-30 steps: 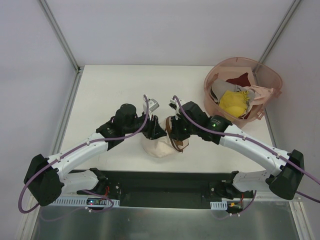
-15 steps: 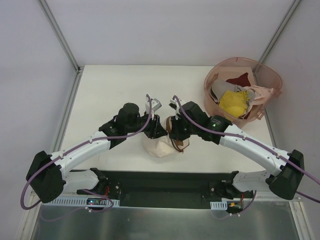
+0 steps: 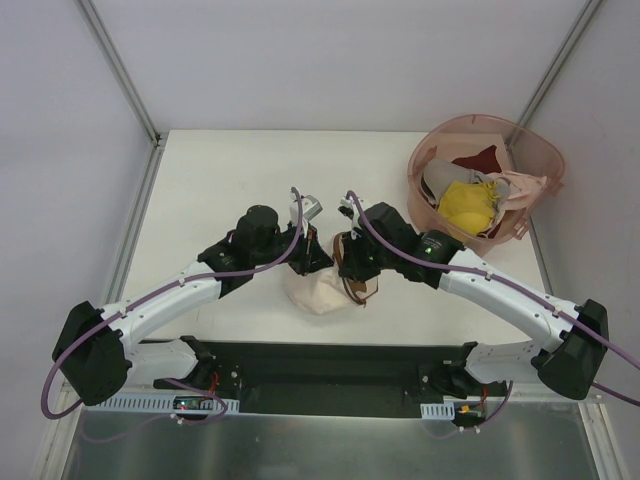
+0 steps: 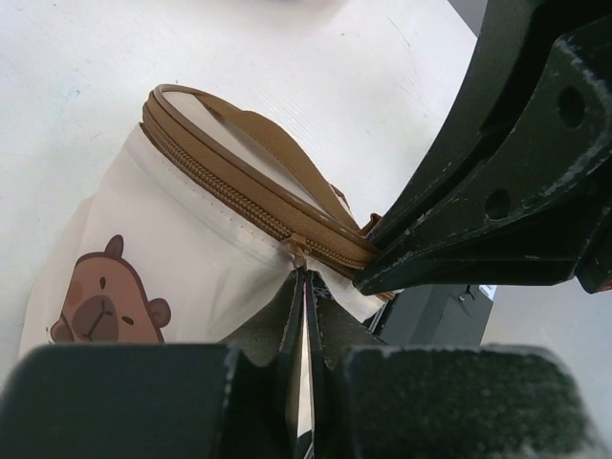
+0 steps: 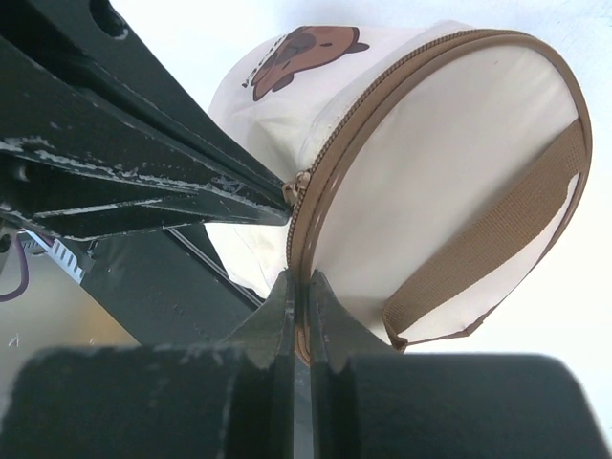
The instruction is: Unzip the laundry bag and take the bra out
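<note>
A: In the top view, where is the laundry bag (image 3: 318, 292)?

B: Just below the middle of the frame, on the white table (image 3: 220, 170), a cream lump between the two arms. The left claw (image 3: 313, 262) and the right claw (image 3: 345, 268) meet over its upper edge, nearly touching, and they hide part of it.

A: What else is around?

B: A pink translucent basket (image 3: 548, 160) sits in the upper right, well apart from the bag. A yellow garment (image 3: 468, 205) and a dark red cloth (image 3: 482, 160) lie among pale fabric inside it. From up here I cannot tell what either claw grips.

A: Does the left wrist view settle that?

B: For the left claw, yes. It is clenched at the centre of the frame, tips pressed together, and the small zipper pull (image 4: 295, 251) runs down between them. The brown zipper (image 4: 220, 186) curves off to the upper left, closed along the stretch in view. The right claw, black and scuffed, fills the right side, with its tip on the bag's edge just right of the pull.

A: Any label?

B: A brown cartoon animal face (image 4: 100, 304) is printed at the lower left.

A: And the right wrist view?

B: It shows the bag's flat round face, crossed by a brown strap (image 5: 497, 229). The right claw is clamped on the brown trim (image 5: 308, 229) at bottom centre. The left claw comes in from the left, its tip at the pull. The animal print sits at the top of the frame, and the dark lettering beside it is too small to read.
</note>
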You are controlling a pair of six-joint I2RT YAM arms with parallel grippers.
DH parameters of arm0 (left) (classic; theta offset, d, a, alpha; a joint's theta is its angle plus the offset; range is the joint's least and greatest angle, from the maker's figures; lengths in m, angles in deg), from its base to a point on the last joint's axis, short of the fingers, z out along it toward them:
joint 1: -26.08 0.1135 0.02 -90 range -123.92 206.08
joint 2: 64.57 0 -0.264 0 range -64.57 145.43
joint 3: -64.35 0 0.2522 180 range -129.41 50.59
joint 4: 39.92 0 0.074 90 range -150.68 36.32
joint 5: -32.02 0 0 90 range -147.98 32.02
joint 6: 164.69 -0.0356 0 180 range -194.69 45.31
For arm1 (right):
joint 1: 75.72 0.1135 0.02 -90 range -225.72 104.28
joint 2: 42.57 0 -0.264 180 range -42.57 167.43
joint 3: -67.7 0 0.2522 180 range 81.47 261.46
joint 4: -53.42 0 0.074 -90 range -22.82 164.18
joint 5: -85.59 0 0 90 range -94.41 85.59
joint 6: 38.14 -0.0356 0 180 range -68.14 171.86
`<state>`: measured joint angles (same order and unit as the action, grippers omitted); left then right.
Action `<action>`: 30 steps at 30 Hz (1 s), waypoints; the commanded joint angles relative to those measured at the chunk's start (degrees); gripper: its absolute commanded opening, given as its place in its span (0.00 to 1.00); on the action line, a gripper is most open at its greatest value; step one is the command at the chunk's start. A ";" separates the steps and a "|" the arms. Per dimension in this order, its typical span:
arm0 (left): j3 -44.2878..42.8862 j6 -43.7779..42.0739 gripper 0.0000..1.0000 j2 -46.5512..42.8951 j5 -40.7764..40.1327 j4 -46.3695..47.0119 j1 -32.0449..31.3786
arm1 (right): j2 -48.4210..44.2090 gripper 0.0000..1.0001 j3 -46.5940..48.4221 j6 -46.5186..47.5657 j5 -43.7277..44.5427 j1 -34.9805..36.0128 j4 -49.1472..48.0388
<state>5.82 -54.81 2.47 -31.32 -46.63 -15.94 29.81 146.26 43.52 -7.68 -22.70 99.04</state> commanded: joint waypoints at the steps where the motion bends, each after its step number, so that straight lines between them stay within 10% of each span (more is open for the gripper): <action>1: -2.42 -0.10 0.00 -1.30 -0.81 2.79 -0.43 | -0.92 0.01 -0.02 -0.45 -1.57 -0.02 -2.68; 24: -2.60 1.13 0.00 -2.19 -4.07 -0.02 -0.43 | -1.10 0.01 -0.11 -0.19 -1.65 -0.10 -2.59; 30: -3.83 1.65 0.16 -1.04 -0.64 -0.02 -0.43 | -0.66 0.01 -0.20 -0.10 -1.65 -0.02 -2.68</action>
<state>4.96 -54.11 1.03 -35.41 -48.73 -15.98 29.81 145.71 43.52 -8.10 -22.97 97.86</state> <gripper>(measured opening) 0.115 0.039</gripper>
